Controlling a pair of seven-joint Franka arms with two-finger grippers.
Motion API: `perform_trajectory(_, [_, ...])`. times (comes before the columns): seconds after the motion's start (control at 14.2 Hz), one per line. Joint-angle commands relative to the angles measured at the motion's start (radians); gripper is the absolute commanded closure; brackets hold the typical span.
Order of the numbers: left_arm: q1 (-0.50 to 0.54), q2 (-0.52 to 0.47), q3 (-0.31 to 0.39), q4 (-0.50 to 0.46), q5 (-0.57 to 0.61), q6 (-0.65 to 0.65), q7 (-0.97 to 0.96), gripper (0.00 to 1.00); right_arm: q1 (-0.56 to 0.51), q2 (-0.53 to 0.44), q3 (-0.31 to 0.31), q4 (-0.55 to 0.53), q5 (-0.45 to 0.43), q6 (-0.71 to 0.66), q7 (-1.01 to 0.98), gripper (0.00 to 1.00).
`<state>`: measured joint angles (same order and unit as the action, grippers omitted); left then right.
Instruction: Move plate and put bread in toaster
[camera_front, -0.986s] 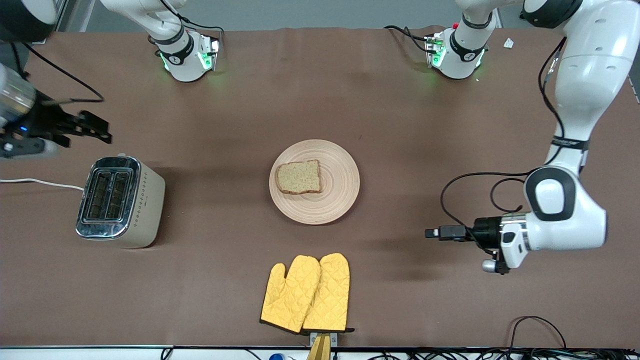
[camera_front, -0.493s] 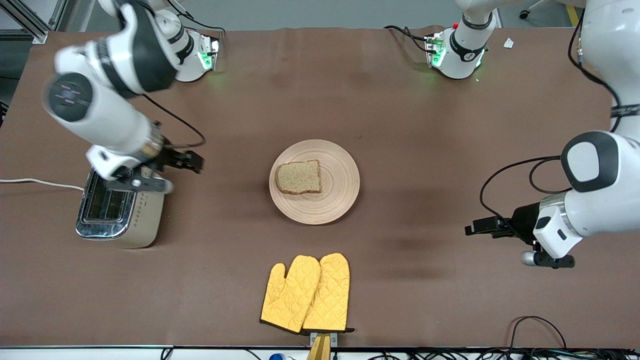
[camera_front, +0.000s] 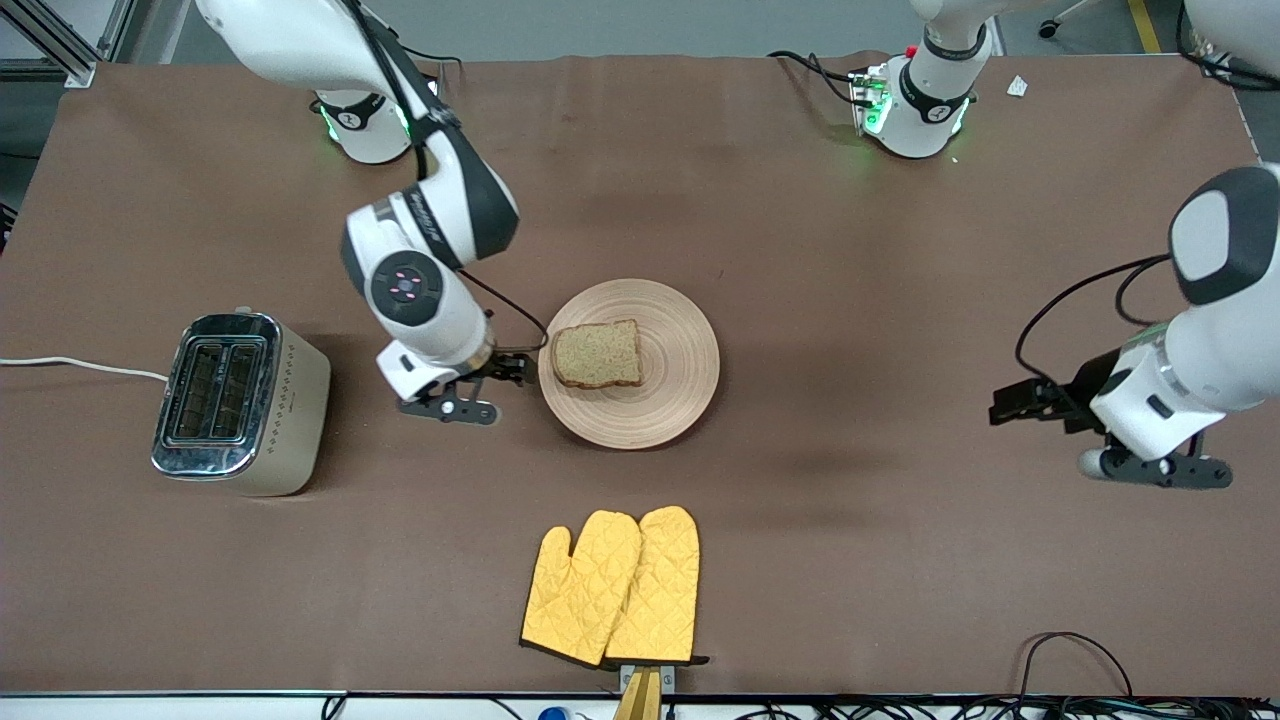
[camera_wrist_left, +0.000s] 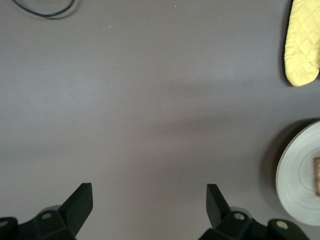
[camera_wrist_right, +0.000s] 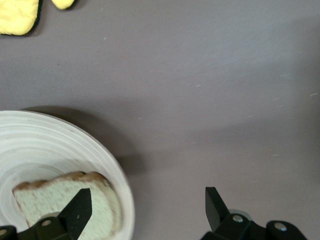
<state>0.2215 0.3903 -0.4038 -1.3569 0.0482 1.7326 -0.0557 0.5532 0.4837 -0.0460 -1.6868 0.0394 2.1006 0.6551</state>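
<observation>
The pale wooden plate lies mid-table with the brown bread on it, toward the toaster's side. The cream and chrome toaster stands at the right arm's end, slots empty. My right gripper is open, well above the plate's rim on the toaster side. In the right wrist view it straddles the rim, one finger over the bread. My left gripper is open and empty over bare table at the left arm's end, well away from the plate; its open jaws show in the left wrist view.
A pair of yellow oven mitts lies near the table's front edge, nearer the camera than the plate. The toaster's white cord runs off the table's end. Black cables lie at the front edge near the left arm's end.
My right arm swung from above the toaster end across to the plate's rim and came down partway. My left arm drew back toward its own end of the table.
</observation>
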Motion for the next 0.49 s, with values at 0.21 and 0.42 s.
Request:
perform_trajectory(0.21, [0.009, -0.215, 0.011, -0.019, 0.042, -0.146, -0.004, 0.0, 0.096, 0.078, -0.009, -0.023, 0.008, 0.096, 0.118, 0.07])
perform_trajectory(0.42, [0.009, -0.267, 0.049, -0.019, 0.039, -0.183, 0.011, 0.0, 0.125, 0.085, -0.009, -0.057, 0.008, 0.11, 0.126, 0.12])
